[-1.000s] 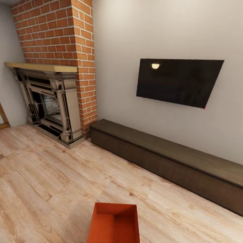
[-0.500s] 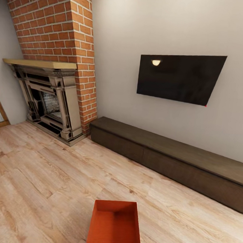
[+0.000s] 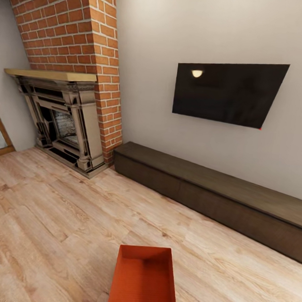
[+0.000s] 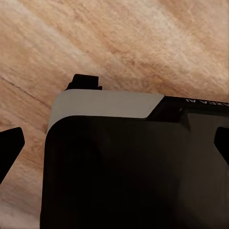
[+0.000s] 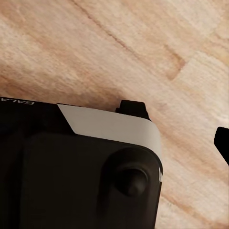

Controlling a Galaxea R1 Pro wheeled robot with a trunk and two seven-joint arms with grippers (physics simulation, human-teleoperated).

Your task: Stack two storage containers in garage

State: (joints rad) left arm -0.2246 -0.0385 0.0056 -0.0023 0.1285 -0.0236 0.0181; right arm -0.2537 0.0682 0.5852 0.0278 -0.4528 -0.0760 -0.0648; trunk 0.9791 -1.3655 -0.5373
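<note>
Though cut off below, storage container (image 3: 143, 280) — seemingly empty.

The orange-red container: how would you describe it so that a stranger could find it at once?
Start at the brick fireplace and the wall TV, then look down across the light wood floor to the near edge of the head view. The orange-red container is there, an open-top rectangular bin, the only bright, plain-walled thing among wood and brick.
</note>
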